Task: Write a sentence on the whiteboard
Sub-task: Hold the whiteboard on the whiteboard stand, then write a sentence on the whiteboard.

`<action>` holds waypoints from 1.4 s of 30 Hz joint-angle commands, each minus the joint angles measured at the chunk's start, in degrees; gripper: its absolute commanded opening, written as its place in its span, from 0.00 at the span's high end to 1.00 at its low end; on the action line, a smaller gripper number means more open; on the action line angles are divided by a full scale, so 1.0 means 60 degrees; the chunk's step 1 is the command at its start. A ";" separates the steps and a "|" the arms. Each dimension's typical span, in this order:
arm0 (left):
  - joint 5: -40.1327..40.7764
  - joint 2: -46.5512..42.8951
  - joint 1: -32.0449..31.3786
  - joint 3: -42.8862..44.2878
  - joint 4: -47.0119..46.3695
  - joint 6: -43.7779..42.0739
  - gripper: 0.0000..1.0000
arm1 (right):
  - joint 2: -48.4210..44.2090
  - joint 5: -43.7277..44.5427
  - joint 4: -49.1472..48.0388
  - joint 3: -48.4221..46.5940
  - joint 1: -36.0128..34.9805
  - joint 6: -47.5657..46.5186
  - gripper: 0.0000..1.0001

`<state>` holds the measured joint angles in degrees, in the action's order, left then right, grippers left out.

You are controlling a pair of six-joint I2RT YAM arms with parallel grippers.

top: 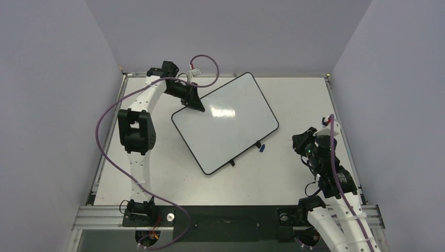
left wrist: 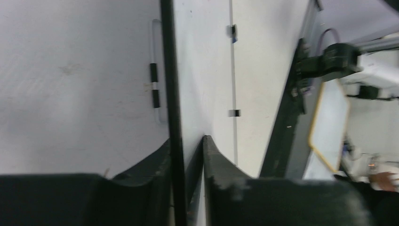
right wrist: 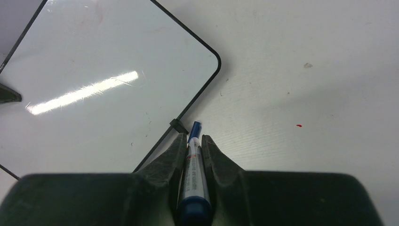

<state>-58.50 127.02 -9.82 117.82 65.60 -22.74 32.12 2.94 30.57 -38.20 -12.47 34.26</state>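
— Black fingers [left wrist: 221, 172] of the left gripper [left wrist: 186, 141] fill the bottom of its wrist view. They are pressed together on the thin black rim of the whiteboard [left wrist: 207, 70], one finger on each side of it.

— Which part of the board do they pinch?

— Its far-left corner, seen from overhead. From there the board stands propped at a slant, turned at an angle on the table [top: 294, 94], with bare tabletop showing on every side of it. Its face is white, with a bright streak of glare across it.

— And along its near-right edge?

— One black foot [top: 258, 143] sticks out from under that edge, and a second foot sits further along toward the board's near corner. A small blue piece [top: 262, 148] lies on the tabletop just beside the first foot.

— What about the arm to the right of the board?

— The right gripper [right wrist: 193, 139] hangs off the board's right side, apart from the rim. It clamps a marker pen [right wrist: 192, 174] lengthwise between its two fingers. The white barrel points toward the board's rounded corner.

— Does the pen touch the board?

— No, it stops short of the rim, near the foot. Blue shows at the pen's front end. Whether that is the pen's own tip or the loose blue piece, I cannot tell.
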 commanded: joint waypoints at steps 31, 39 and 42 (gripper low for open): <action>0.3503 -0.2222 -0.1114 -0.1099 -0.1890 0.1322 1.00 | 0.0609 -0.0233 -0.0617 -0.0537 -0.0299 -0.0043 1.00; 0.4844 -0.3856 -0.1589 -0.2754 -0.3580 0.1529 1.00 | 0.0712 -0.0416 -0.1136 -0.0545 -0.0676 -0.0049 1.00; 0.5216 -0.4008 -0.1752 -0.2912 -0.3577 0.1319 1.00 | 0.0695 -0.0695 -0.1507 -0.0471 -0.0838 0.0011 1.00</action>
<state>-42.33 103.98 -18.83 102.24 54.13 -6.17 36.23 0.84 27.03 -39.24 -16.32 34.06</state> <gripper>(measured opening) 0.043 0.100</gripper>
